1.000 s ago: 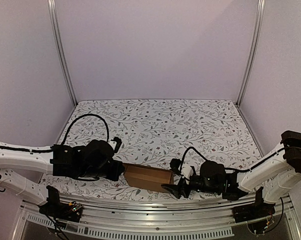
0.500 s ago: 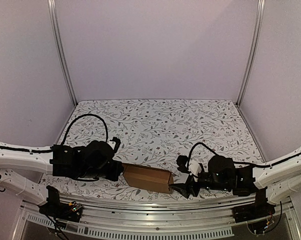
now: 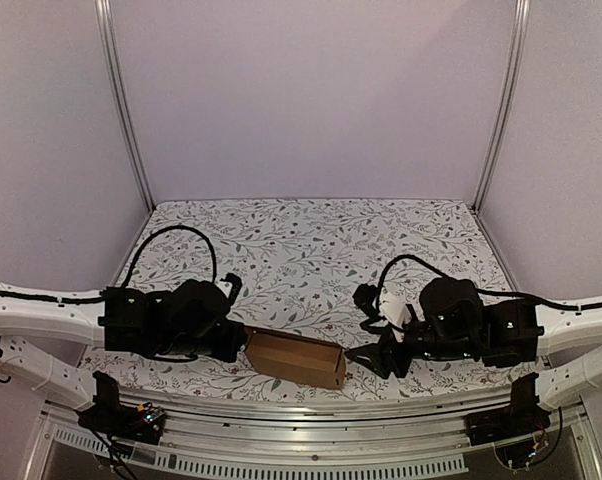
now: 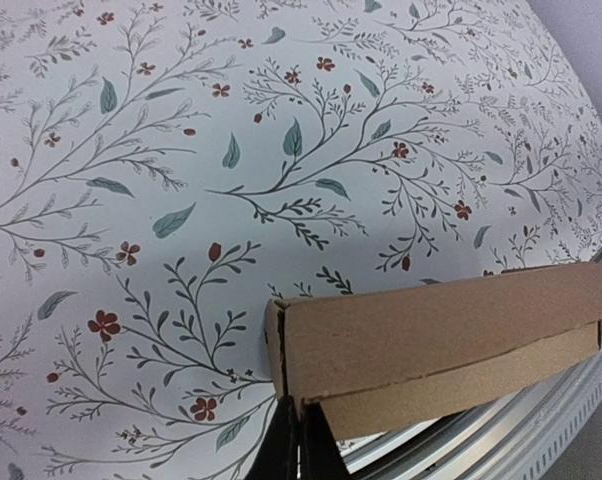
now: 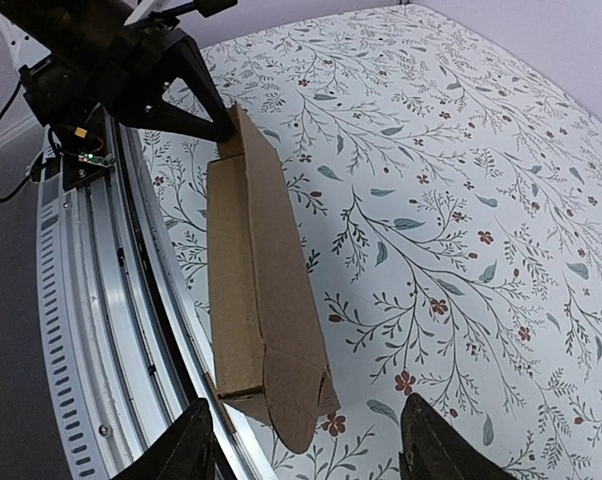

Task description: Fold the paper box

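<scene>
Status: paper box (image 3: 294,358) is already an oblong carton, lying at lower centre of the top view on the floral table (image 3: 311,250), along the near edge just beside the metal rail (image 3: 311,412).

Left gripper (image 4: 296,452) is pinched tight on the carton's left end; in its wrist view the fingers clamp the cardboard edge at the bottom of the frame. We can't tell whether that end rests on the table or is slightly lifted.

Right gripper (image 5: 306,445) stands wide and holds nothing. Its fingers (image 5: 191,445) sit at the lower left and lower right of the wrist view, with the carton's right end just ahead of them, apart from both.

We judge the body is formed and the end closure is in hand: the rounded tuck flap (image 5: 296,425) on the right end looks loose.

Next move needs:
- left grip kept as the anchor
- right fingers on that flap, pushing it into the open end
- gentle push along the carton's axis, or the thin board buckles or slips toward the rail
</scene>
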Available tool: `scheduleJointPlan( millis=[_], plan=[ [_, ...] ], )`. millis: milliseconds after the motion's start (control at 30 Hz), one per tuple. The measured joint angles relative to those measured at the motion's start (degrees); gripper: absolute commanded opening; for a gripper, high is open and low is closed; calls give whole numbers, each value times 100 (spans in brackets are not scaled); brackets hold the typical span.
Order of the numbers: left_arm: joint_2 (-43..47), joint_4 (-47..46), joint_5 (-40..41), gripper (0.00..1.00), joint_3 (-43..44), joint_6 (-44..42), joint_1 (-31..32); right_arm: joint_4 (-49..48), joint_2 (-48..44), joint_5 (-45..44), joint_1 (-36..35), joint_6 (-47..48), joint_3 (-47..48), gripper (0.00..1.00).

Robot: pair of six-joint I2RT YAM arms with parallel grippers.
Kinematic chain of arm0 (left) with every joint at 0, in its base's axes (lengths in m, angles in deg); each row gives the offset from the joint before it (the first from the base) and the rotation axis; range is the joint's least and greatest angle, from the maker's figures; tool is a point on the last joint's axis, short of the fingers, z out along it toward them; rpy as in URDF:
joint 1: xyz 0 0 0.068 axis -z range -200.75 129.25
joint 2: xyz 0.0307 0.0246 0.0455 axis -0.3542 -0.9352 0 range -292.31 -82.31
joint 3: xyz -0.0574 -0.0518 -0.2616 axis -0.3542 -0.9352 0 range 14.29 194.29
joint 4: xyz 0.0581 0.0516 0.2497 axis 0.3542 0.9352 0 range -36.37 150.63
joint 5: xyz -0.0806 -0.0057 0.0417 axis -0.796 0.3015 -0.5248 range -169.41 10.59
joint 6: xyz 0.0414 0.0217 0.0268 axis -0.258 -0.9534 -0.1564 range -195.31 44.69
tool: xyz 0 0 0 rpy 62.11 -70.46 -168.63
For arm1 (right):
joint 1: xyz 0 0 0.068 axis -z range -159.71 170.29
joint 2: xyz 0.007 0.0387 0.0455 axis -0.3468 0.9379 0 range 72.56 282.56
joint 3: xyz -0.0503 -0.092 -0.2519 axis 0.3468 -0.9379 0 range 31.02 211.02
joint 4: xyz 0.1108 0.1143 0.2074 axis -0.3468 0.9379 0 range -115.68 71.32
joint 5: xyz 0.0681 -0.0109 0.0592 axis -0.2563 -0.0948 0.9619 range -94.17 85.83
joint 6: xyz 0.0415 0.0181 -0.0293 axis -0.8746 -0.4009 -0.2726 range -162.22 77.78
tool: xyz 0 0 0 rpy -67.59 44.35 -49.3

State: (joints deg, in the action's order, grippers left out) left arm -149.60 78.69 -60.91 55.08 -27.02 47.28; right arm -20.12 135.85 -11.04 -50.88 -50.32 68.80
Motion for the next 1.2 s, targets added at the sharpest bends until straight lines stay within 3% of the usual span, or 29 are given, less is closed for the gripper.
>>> scheduleJointPlan(
  millis=[233,533,1200],
  plan=[
    [-35,31,20,0,55,4,13,1005,111,-85,-219,-70,588,43],
    [-140,57,24,0,116,2,22,1755,671,-522,-455,-109,960,33],
    [-181,17,33,0,116,44,59,2046,1320,-1047,-625,-232,1414,9]
  ],
)
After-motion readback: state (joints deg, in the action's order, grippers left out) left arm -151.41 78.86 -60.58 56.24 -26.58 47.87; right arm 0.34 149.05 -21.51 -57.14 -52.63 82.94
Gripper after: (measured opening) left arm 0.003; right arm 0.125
